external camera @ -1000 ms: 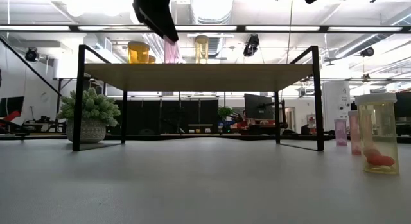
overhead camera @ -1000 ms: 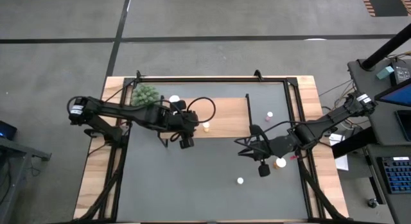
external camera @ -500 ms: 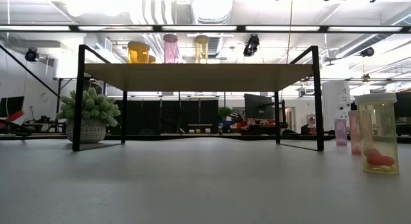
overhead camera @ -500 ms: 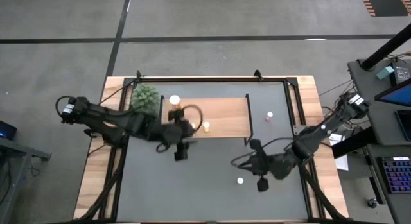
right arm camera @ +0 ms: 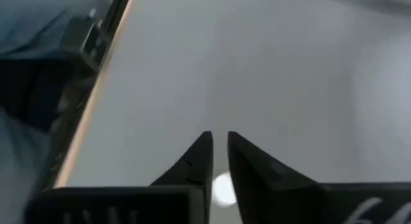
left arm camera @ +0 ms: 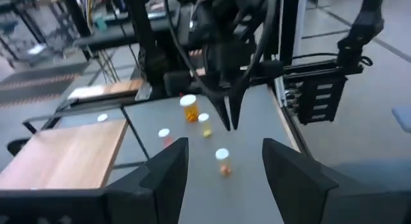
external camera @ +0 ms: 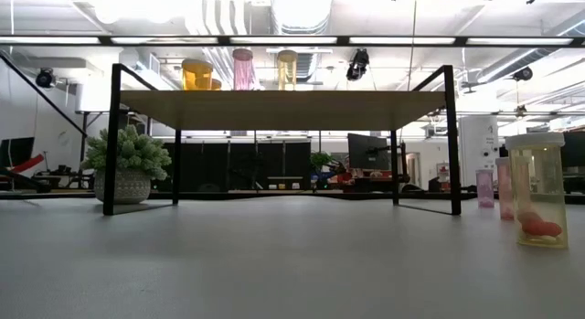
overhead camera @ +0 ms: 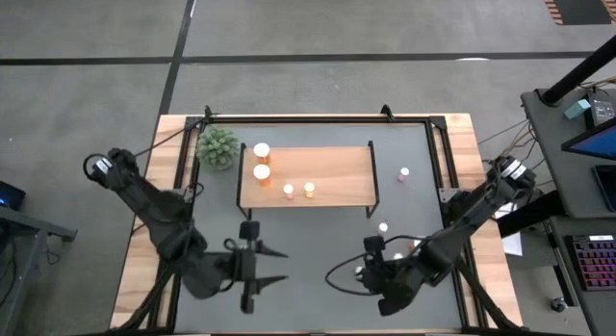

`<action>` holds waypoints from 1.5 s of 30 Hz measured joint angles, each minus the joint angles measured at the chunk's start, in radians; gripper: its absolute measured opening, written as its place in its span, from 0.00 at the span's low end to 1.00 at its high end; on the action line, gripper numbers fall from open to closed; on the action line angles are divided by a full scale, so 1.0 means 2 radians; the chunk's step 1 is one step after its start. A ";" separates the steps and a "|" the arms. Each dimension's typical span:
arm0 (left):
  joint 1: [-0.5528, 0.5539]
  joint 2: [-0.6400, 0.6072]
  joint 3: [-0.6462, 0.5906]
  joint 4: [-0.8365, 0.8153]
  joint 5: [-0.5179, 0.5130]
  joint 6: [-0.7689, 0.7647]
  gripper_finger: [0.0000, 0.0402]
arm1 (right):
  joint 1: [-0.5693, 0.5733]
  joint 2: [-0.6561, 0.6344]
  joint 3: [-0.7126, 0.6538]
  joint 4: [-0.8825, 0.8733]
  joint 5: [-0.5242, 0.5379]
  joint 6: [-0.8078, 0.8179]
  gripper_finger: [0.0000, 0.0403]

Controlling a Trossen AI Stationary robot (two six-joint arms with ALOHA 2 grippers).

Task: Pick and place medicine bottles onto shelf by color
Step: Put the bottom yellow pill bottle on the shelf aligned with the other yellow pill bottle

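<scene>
The shelf [overhead camera: 327, 177] carries two orange medicine bottles [overhead camera: 261, 161], a pink one [overhead camera: 288, 190] and a yellow one [overhead camera: 309, 190]; they stand on its top [external camera: 243, 69]. My left gripper [overhead camera: 272, 266] hangs open over the table's near left, pointing right and holding nothing. My right gripper [overhead camera: 371, 271] points down over a small white-capped bottle [right arm camera: 223, 187] near the front. Its fingertips are a narrow gap apart, above the cap, and touch nothing. In the left wrist view this bottle [left arm camera: 222, 158] stands below the right gripper [left arm camera: 228, 121].
A green plant ball [overhead camera: 218, 146] stands at the shelf's far left corner. More bottles stand on the table at right: a pink one [overhead camera: 403, 172], a white-capped one [overhead camera: 382, 227], and a yellow one [external camera: 537, 191] close to the low camera.
My left gripper has drawn away from the shelf toward the table's near left and swung to point right; the pink bottle it was at stands on the shelf. My right gripper has moved toward the near edge, sinking over the small bottle.
</scene>
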 joint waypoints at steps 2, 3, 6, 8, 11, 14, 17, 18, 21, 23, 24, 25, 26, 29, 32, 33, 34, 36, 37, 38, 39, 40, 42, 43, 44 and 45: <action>-0.012 0.000 -0.008 0.023 -0.008 0.009 0.46 | 0.002 0.011 0.008 -0.022 -0.013 0.020 0.16; -0.015 0.000 -0.013 0.034 -0.009 0.015 0.46 | 0.002 0.016 0.011 -0.036 -0.018 0.033 0.20; -0.021 0.000 -0.023 0.050 -0.009 0.035 0.46 | 0.002 0.027 0.014 -0.080 -0.020 0.081 0.33; -0.021 0.000 -0.027 0.051 -0.009 0.045 0.46 | 0.002 0.034 0.011 -0.099 -0.020 0.101 0.43; -0.021 -0.004 -0.027 0.052 -0.009 0.047 0.46 | 0.002 0.045 -0.002 -0.097 -0.019 0.104 0.55; -0.022 -0.005 -0.025 0.055 -0.009 0.047 0.46 | 0.002 0.056 -0.018 -0.082 -0.018 0.104 0.65; -0.022 -0.005 -0.025 0.054 -0.009 0.047 0.46 | 0.001 0.057 -0.041 -0.035 -0.016 0.103 0.71; -0.022 -0.005 -0.025 0.054 -0.009 0.047 0.46 | -0.001 0.056 -0.050 -0.017 -0.012 0.102 0.72; -0.022 -0.006 -0.026 0.054 -0.009 0.047 0.46 | -0.004 0.053 -0.077 0.016 -0.001 0.095 0.73; -0.022 -0.006 -0.026 0.054 -0.009 0.047 0.46 | -0.005 0.051 -0.091 0.041 0.009 0.091 0.71; -0.022 -0.006 -0.026 0.054 -0.009 0.047 0.46 | -0.005 0.050 -0.097 0.057 0.009 0.085 0.70; -0.022 -0.006 -0.026 0.053 -0.009 0.047 0.46 | -0.005 0.050 -0.103 0.073 0.009 0.076 0.68; -0.022 -0.006 -0.026 0.054 -0.009 0.047 0.46 | -0.005 0.050 -0.108 0.086 0.009 0.071 0.66; -0.022 -0.006 -0.026 0.053 -0.009 0.048 0.46 | -0.005 0.050 -0.118 0.106 0.007 0.065 0.59; -0.022 -0.006 -0.027 0.054 -0.009 0.048 0.46 | -0.005 0.050 -0.122 0.106 0.008 0.065 0.52; -0.022 -0.006 -0.027 0.054 -0.009 0.049 0.46 | -0.005 0.050 -0.122 0.106 0.008 0.065 0.50; -0.022 -0.006 -0.027 0.053 -0.009 0.049 0.46 | -0.005 0.050 -0.122 0.107 0.008 0.065 0.48; -0.022 -0.007 -0.027 0.054 -0.009 0.049 0.46 | -0.005 0.050 -0.122 0.107 0.008 0.066 0.44; -0.022 -0.007 -0.028 0.054 -0.010 0.049 0.46 | -0.005 0.050 -0.122 0.107 0.008 0.067 0.42; -0.022 -0.007 -0.029 0.054 -0.010 0.049 0.46 | -0.005 0.050 -0.121 0.107 0.007 0.067 0.40; -0.022 -0.007 -0.029 0.053 -0.010 0.049 0.46 | -0.005 0.050 -0.120 0.106 0.007 0.067 0.38; -0.021 -0.007 -0.029 0.054 -0.010 0.049 0.46 | -0.005 0.050 -0.118 0.108 0.007 0.068 0.36; -0.021 -0.007 -0.027 0.054 -0.010 0.049 0.46 | -0.005 0.050 -0.116 0.107 0.007 0.070 0.33; -0.022 -0.007 -0.026 0.055 -0.010 0.050 0.46 | -0.005 0.050 -0.114 0.106 0.007 0.070 0.32; -0.022 -0.008 -0.026 0.054 -0.010 0.055 0.46 | -0.005 0.050 -0.111 0.106 0.007 0.070 0.30; -0.023 -0.010 -0.027 0.054 -0.010 0.060 0.46 | -0.005 0.050 -0.107 0.106 0.006 0.070 0.29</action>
